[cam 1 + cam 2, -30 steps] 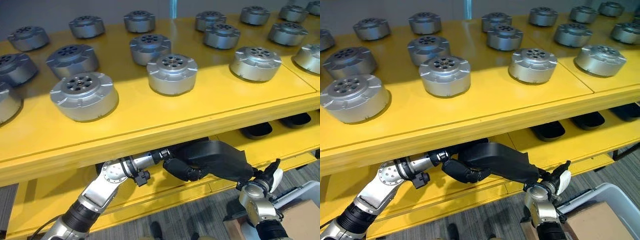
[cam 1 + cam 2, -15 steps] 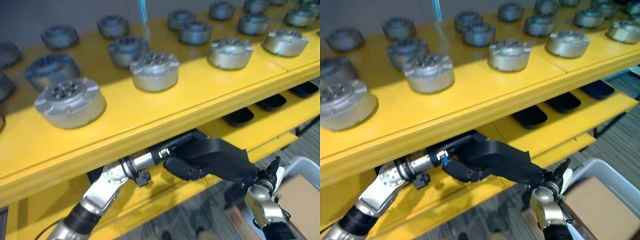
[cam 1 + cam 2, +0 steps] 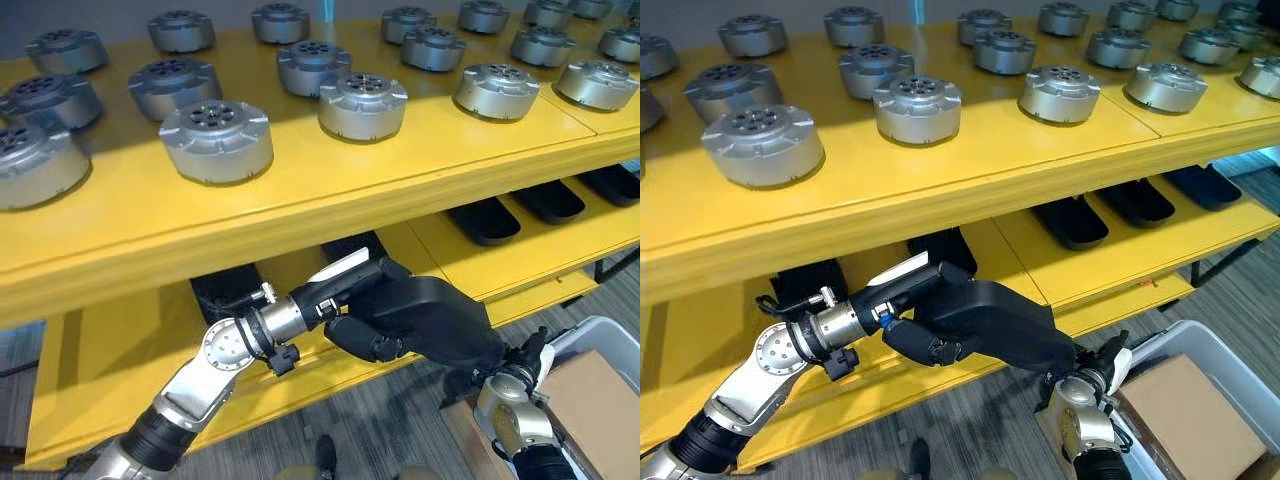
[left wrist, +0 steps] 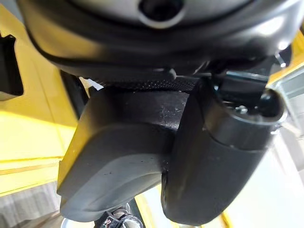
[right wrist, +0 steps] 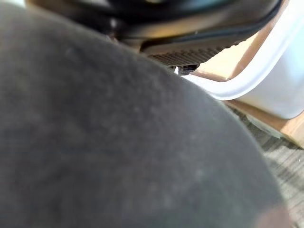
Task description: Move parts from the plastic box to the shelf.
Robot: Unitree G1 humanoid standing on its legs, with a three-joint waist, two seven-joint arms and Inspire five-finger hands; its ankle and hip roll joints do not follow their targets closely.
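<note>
1. While the left arm reached in below the front edge of the yellow shelf's (image 3: 300, 215) upper deck and the right arm was out in front of the shelf, one dark part (image 3: 430, 315) hung between them, over the front edge of the lower deck and resting on neither.
2. Left hand (image 3: 368, 342): black thumb against the lower side of the part's near end, white-backed hand above it, pinching.
3. Right hand (image 3: 528, 358): at the part's far end, behind its bulk; its grasp could not be told.
4. Plastic box (image 3: 1200, 335): on the floor at the right, a cardboard sheet (image 3: 1190, 400) inside.
5. Upper deck: silver round parts (image 3: 215, 140) in rows. Lower deck: black parts (image 3: 483, 220) along its back.
6. Handling, as judged: a stiff moulded shell, probably light for its size, smooth and rounded, so liable to slip. Best held at both ends.
7. Views compared: both eye views gave the whole part and the shelf. The left wrist view gave the part (image 4: 123, 142) close against the thumb. The right wrist view gave the box's white rim (image 5: 247, 80).
</note>
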